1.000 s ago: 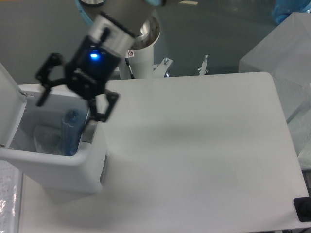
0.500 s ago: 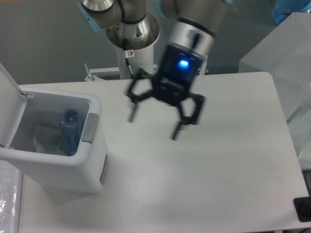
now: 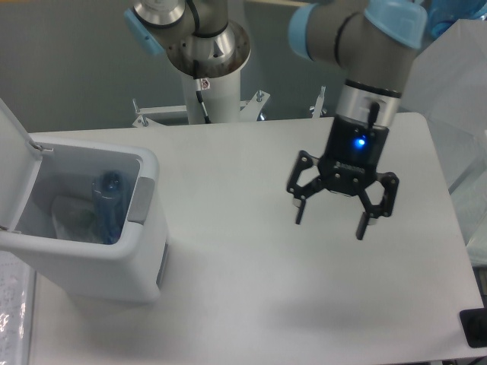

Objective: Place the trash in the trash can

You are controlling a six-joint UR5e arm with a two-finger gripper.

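We see the gripper (image 3: 332, 220) hanging above the right half of the table (image 3: 228, 296), jaws spread wide and holding nothing, well apart from the can (image 3: 114, 258) at the left edge. The can's lid (image 3: 15, 163) stands swung up, and both pieces of trash lie inside: the bottle (image 3: 108, 205) stands almost upright against the near-right wall, cap end up, and the wrapper (image 3: 68, 219) sits crumpled beside it, low in the bin. We judge the task done or very nearly so, with no trash visible on the tabletop. Were either piece to be handled again, we would expect the bottle to be light, thin-walled and slick, likely to dent or slip under a hard squeeze, so best taken across its middle; the wrapper looks nearly weightless and soft, best pinched at its bulkiest fold.
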